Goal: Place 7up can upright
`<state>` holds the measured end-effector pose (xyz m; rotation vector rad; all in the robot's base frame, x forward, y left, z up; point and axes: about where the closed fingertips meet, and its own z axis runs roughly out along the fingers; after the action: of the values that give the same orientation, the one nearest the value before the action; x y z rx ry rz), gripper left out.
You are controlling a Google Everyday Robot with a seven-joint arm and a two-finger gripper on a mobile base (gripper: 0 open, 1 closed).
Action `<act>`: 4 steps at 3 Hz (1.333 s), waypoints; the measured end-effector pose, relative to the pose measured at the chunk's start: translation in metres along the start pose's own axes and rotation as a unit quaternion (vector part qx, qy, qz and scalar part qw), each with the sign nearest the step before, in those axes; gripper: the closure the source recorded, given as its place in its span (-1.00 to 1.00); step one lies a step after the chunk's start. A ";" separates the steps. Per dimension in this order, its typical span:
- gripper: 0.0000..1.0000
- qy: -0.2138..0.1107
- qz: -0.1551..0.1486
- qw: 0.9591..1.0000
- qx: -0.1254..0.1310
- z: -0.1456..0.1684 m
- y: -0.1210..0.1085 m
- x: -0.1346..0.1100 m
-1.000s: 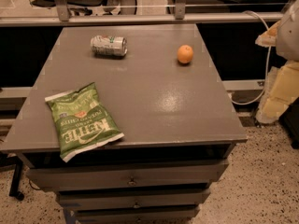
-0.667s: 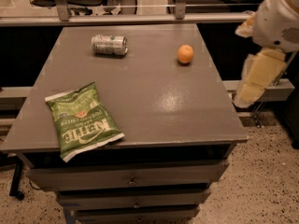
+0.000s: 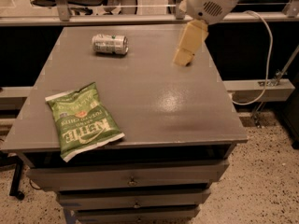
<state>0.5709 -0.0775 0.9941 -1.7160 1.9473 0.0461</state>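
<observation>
The 7up can (image 3: 110, 44) is a silvery can with green markings. It lies on its side at the far left of the grey table (image 3: 154, 101). My gripper (image 3: 182, 59) hangs from the white arm (image 3: 212, 1) over the far right part of the table, well to the right of the can and not touching it. It holds nothing that I can see.
A green Kettle chip bag (image 3: 84, 120) lies flat at the table's front left. Drawers (image 3: 131, 178) sit under the tabletop. A white cable (image 3: 267, 55) hangs to the right of the table. A rail and chairs stand behind the far edge.
My arm has swung in from the right of the table to over its far right part. It now covers the orange fruit that showed there. The can and bag have not moved.
</observation>
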 end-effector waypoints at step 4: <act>-1.00 -0.121 0.004 0.993 0.008 0.109 -0.044 -0.113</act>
<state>0.6570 0.0573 0.9618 -1.6119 1.7710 0.2305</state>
